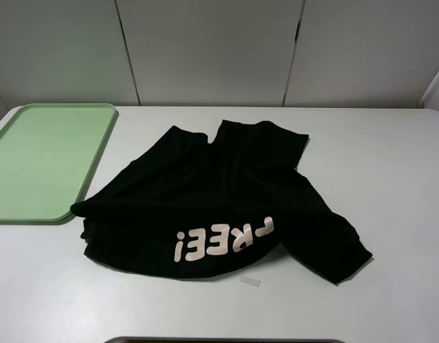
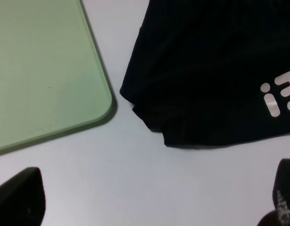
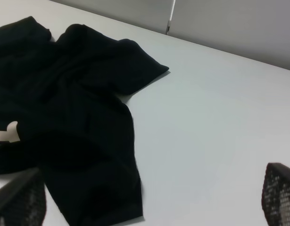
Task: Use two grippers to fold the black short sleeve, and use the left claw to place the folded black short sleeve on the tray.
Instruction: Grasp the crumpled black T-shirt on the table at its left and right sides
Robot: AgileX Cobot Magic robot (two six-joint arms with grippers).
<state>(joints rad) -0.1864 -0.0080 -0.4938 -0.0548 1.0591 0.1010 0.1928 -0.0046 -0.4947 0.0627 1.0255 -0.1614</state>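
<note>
The black short sleeve [image 1: 219, 200] lies crumpled in the middle of the white table, with its pink "FREE!" letters [image 1: 223, 239] upside down near the front edge. The pale-green tray [image 1: 41, 161] sits at the far left, bare. Neither arm shows in the exterior high view. In the left wrist view the left claw [image 2: 152, 200] is open above bare table, its fingertips [image 2: 17, 197] wide apart, short of the shirt's hem [image 2: 201, 70] and the tray's corner [image 2: 50, 80]. The right gripper [image 3: 149, 200] is open too, holding nothing, over the shirt's sleeve [image 3: 78, 117] and the table beside it.
A small white label [image 1: 251, 281] lies on the table just in front of the shirt. Grey wall panels [image 1: 212, 50] close off the back. A dark edge [image 1: 226, 341] shows at the table's front. Bare table [image 1: 390, 164] stretches to the right of the shirt.
</note>
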